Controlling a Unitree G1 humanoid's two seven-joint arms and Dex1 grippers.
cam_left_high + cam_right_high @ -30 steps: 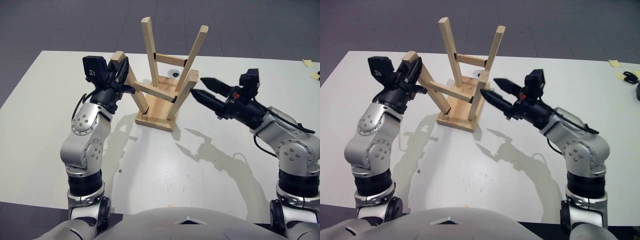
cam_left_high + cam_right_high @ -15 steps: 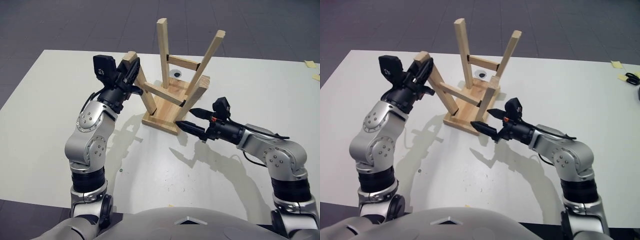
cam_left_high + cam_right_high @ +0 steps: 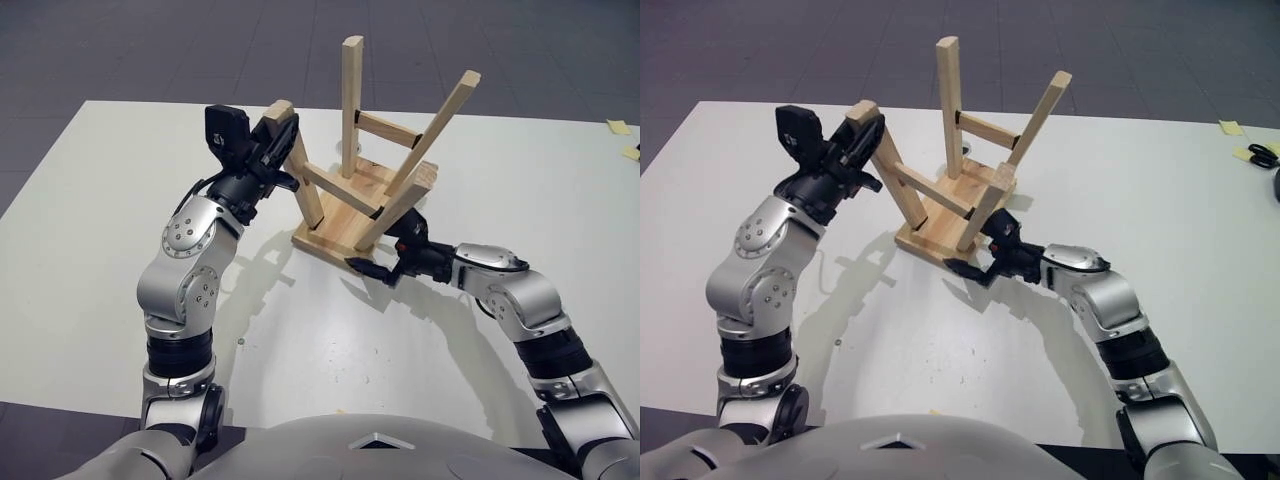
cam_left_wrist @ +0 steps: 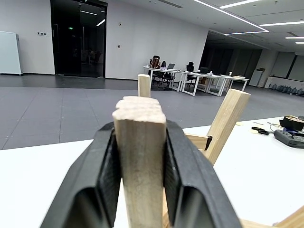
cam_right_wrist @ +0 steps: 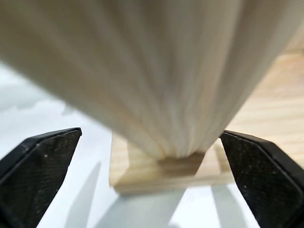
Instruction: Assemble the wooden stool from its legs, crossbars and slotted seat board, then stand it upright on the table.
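One leg [image 3: 306,187] in left hand [image 3: 279,136]; right hand [image 3: 383,243] straddles another; stool [image 3: 338,226] mid-table [image 3: 100,200].

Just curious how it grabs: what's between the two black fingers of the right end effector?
A stool leg, where it meets the seat board corner. The right wrist view shows the right end effector open, fingers either side.
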